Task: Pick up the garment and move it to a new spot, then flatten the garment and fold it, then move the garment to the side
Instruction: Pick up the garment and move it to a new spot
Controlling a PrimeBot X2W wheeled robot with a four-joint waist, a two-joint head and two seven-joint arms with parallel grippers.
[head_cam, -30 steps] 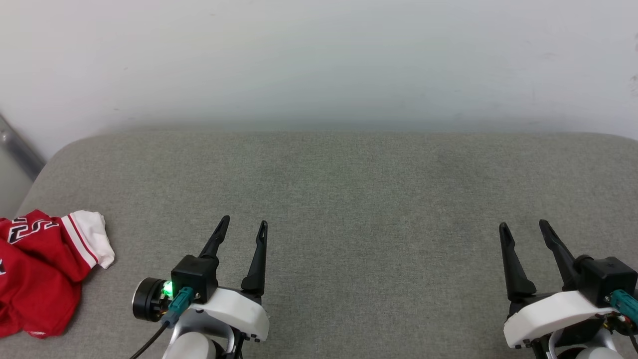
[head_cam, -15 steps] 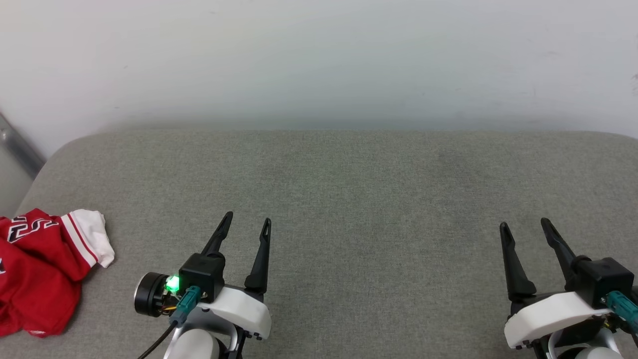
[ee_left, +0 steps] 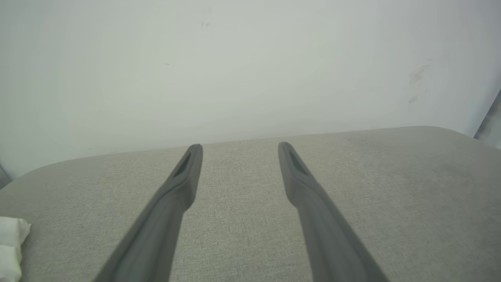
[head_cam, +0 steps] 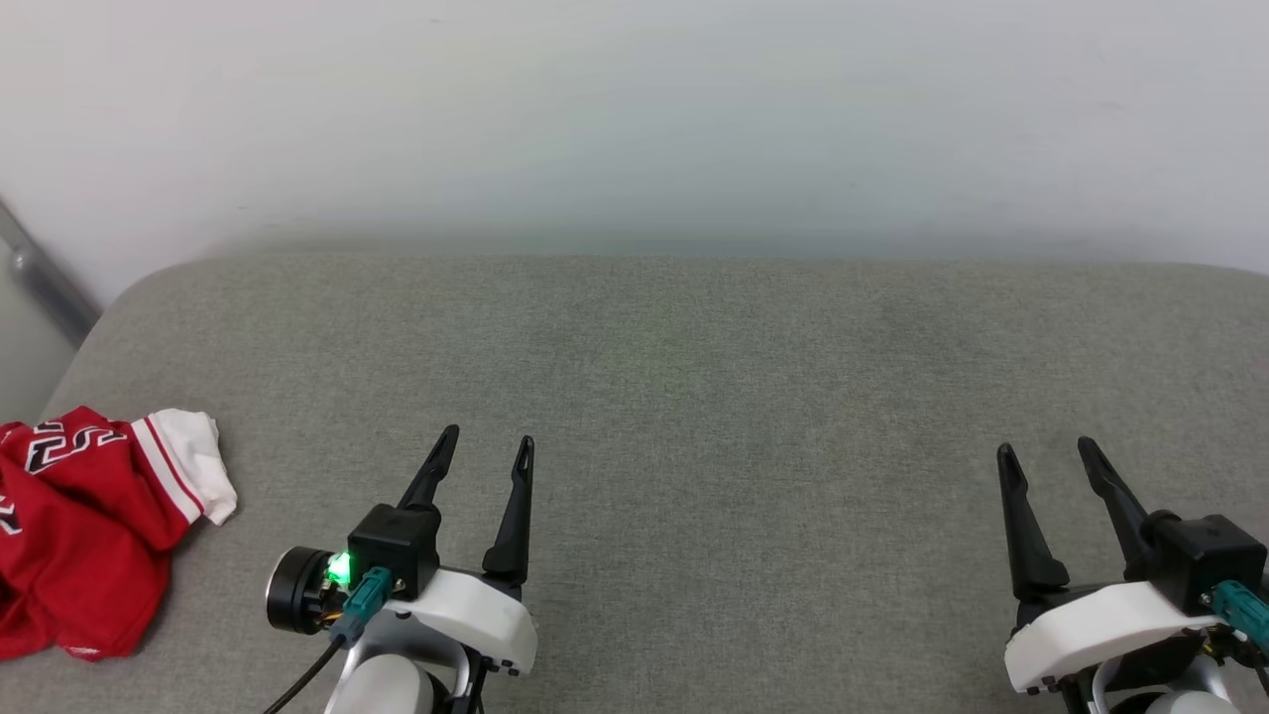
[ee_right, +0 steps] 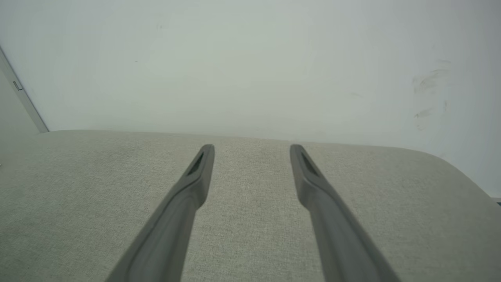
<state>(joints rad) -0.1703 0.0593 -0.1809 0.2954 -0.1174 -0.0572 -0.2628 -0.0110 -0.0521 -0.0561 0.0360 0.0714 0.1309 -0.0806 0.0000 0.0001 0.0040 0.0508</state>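
The red shirt (head_cam: 84, 535) lies crumpled at the left edge of the grey counter (head_cam: 714, 377). The left tool (head_cam: 488, 437) and right tool (head_cam: 1046, 447) both stand wide and empty, clear of the shirt.

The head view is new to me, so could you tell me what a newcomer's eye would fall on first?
The bright red garment stands out first, crumpled at the far left edge of the grey padded surface, its white striped cuff showing. Next come the left gripper and the right gripper low in the view, both open, holding nothing and apart from the garment.
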